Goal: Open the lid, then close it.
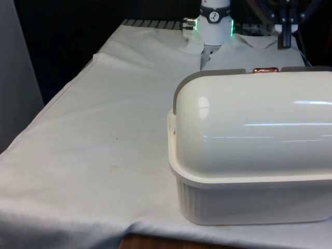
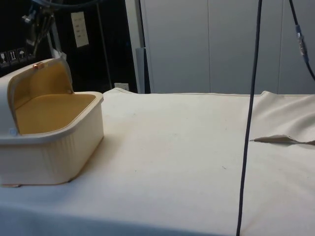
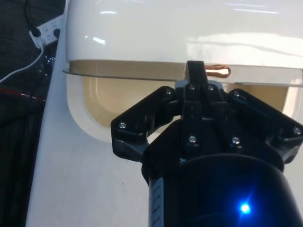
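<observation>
Half done, by the look — lid (image 2: 42, 81) of bread box (image 2: 54, 147) at tabletop's edge rolled back, copper handle (image 3: 218, 71) just beside gripper (image 3: 195, 75) with fingers together — closing left.

Bread box (image 1: 254, 155) hogs the front view's right side of the desk (image 1: 93, 155), lid (image 2: 37, 81) rolled up so its mouth is open. A hanging black cable (image 2: 248, 123) crosses the otherwise open cloth.
</observation>
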You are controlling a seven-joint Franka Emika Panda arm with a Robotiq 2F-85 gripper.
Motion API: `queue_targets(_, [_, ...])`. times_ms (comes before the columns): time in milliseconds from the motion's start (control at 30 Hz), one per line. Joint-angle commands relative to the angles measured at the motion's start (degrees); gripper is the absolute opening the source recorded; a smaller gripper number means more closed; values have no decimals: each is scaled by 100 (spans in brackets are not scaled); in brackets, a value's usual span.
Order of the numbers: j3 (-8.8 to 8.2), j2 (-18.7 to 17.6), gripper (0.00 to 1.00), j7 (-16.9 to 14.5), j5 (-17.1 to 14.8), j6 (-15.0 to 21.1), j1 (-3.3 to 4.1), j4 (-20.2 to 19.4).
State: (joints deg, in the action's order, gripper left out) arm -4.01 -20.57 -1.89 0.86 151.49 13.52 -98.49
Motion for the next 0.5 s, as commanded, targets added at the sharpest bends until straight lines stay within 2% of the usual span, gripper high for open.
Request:
queue_targets(0, [-40,40,0,63,52,-74,17,34])
queue_targets(67, [0,29,0,0,0,-34,0,29])
queue_targets(100, [-40,57,0,57,57,-109,17,69])
queue_targets(333, [-46,132,0,52,80,-264,17,241])
queue_targets(367, [-11,103,0,0,23,-206,0,229])
queue_targets(467, [-52,149,0,52,97,-327,17,304])
